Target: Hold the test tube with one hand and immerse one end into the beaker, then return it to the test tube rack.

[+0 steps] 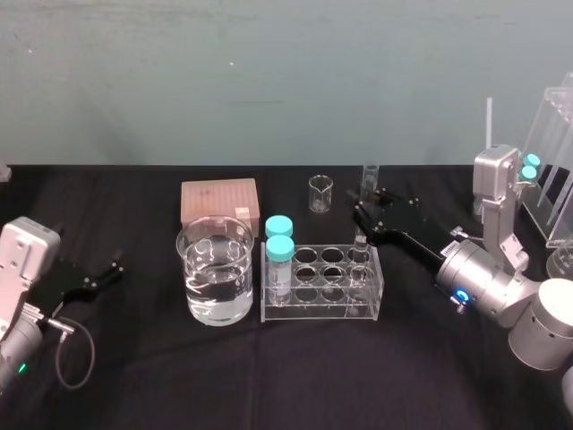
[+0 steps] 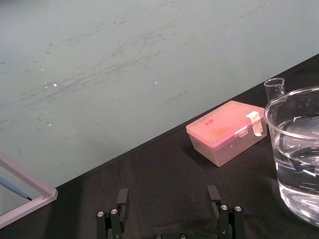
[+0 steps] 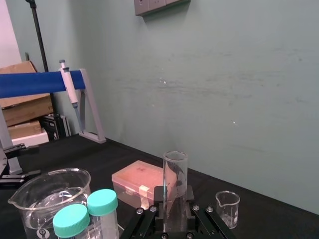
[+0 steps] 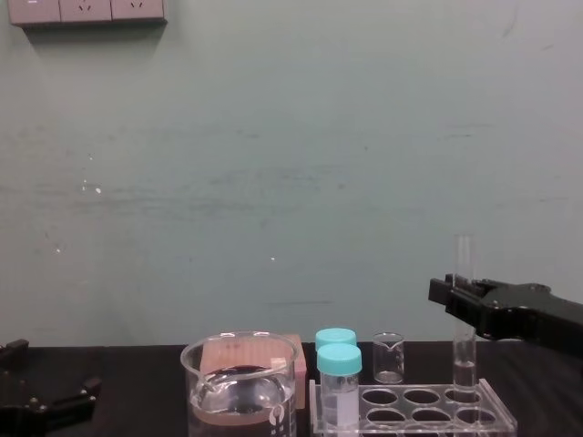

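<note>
Black cloth is laid over the bench (image 1: 269,385). The left gripper (image 1: 106,271) is parked, jaws released. The right gripper (image 1: 364,215) is seen with jaws clenched on the upper test tube (image 3: 175,172), whose foot, below them, is seated in the test tube rack (image 1: 322,311). The beaker (image 1: 215,269) is set to their left. Being thin, slick and brittle, the glass is judged best held gently near its top.

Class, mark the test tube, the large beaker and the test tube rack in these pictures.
test tube (image 4: 464,257): chest view, bare glass near its open top.
beaker (image 1: 215,291): head view, front glass wall.
test tube rack (image 1: 322,310): head view, clear front wall.
</note>
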